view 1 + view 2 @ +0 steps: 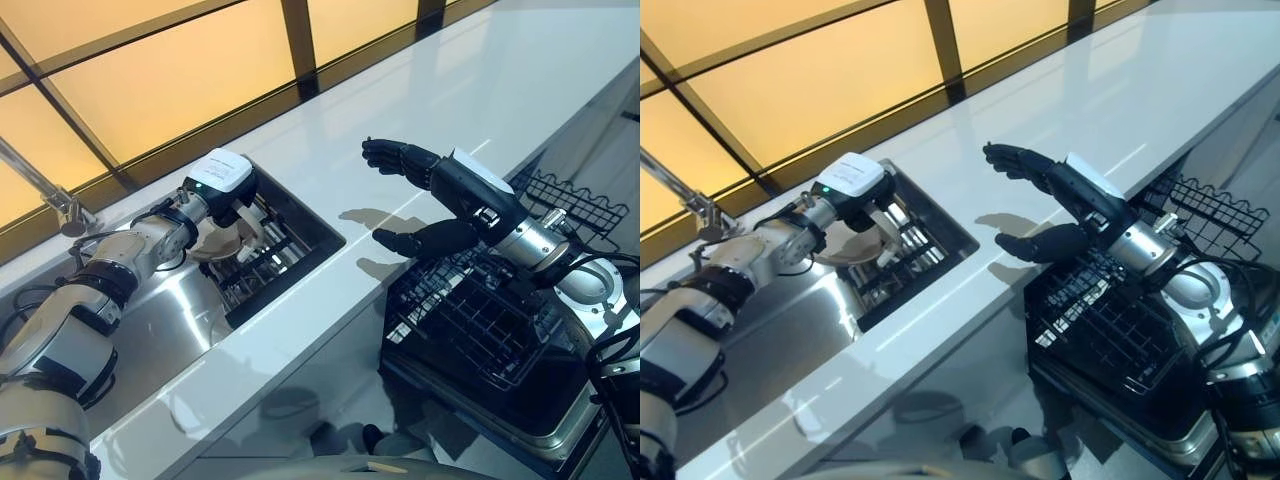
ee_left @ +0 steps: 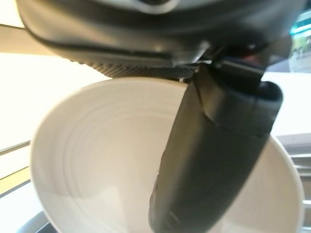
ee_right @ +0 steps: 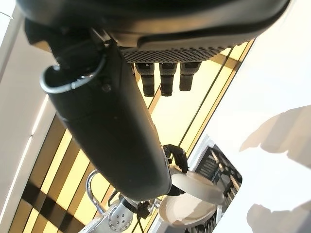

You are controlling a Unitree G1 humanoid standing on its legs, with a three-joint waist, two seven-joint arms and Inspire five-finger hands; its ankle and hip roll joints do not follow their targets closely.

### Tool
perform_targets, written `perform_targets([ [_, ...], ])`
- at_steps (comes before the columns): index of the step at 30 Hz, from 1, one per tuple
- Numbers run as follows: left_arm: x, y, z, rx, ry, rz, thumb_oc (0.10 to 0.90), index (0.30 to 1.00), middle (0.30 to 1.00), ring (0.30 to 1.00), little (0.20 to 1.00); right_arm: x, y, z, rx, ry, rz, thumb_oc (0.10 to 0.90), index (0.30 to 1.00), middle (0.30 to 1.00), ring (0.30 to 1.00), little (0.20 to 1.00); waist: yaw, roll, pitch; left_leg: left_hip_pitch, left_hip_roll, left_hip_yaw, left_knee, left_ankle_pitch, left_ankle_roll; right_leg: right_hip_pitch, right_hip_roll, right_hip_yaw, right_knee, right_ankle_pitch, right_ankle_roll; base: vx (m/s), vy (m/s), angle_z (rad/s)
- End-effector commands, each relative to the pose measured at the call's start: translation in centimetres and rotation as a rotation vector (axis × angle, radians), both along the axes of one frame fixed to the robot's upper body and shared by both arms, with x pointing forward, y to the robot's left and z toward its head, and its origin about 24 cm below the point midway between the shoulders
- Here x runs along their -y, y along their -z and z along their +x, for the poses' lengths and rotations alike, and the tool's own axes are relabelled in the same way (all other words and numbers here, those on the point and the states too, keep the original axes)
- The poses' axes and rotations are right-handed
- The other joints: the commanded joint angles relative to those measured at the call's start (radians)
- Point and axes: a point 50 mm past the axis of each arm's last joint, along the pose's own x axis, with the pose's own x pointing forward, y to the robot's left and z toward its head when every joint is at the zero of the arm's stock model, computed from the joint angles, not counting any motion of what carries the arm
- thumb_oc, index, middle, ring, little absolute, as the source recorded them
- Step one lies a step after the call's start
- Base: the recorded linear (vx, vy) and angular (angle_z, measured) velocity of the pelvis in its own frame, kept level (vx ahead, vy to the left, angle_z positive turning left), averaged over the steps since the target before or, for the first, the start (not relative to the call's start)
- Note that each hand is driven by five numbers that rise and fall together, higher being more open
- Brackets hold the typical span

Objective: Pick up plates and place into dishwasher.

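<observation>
The left hand (image 1: pixel 222 190) is over the sink rack (image 1: pixel 285 245), near the worktop's (image 1: pixel 400 130) back edge. Its thumb and fingers seem to pinch a white plate (image 1: pixel 213 245). The right hand (image 1: pixel 425 200) hangs open and empty over the front edge. The dishwasher basket (image 1: pixel 470 330) sits below it, to the plate's right, so the plate must cross the worktop

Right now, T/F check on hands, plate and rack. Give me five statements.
1. The left hand grips a white plate over the sink rack. True.
2. The right hand holds a plate. False: it is open and holds nothing.
3. The right hand hovers over the white counter. True.
4. The dishwasher basket already holds plates. False: no plates are visible in it.
5. The plate lies flat on the counter. False: the left hand's fingers hold it.
</observation>
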Motion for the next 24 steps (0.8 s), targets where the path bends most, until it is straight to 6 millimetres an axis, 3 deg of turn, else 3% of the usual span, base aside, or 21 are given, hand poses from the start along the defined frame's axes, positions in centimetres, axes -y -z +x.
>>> perform_targets([
  [1, -3.3, -9.2, -0.8, 0.394, -0.038, -0.149, 0.1, 0.3, 0.3, 0.3, 0.2, -0.4, -5.2, -1.4, 0.298, -0.073, 0.135, 0.8, 0.9, 0.9, 0.9, 0.9, 0.03, -0.046, -0.137, 0.02, -0.032, 0.028, 0.008, -0.117, 0.051, 0.025, 0.006, -0.023, 0.005, -0.077, 0.061, -0.04, 0.016, 0.01],
  [11, -1.0, -10.9, -2.1, 0.562, 0.108, -0.278, 0.1, 0.3, 0.3, 0.3, 0.2, -0.9, -4.8, -0.9, 0.297, -0.07, 0.184, 0.8, 0.9, 0.9, 0.9, 0.9, 0.066, -0.072, -0.161, 0.013, -0.032, -0.007, 0.008, -0.113, 0.049, 0.031, 0.006, -0.046, 0.005, -0.082, 0.053, -0.04, 0.016, 0.08],
  [24, 0.2, -12.3, -2.8, 0.654, 0.171, -0.378, 0.1, 0.3, 0.3, 0.3, 0.2, -1.0, -4.0, -0.7, 0.28, -0.056, 0.196, 0.8, 0.9, 0.9, 0.9, 0.9, 0.075, -0.08, -0.171, 0.009, -0.033, -0.018, 0.008, -0.113, 0.049, 0.031, 0.006, -0.054, 0.005, -0.085, 0.051, 0.0, 0.001, 0.0],
])
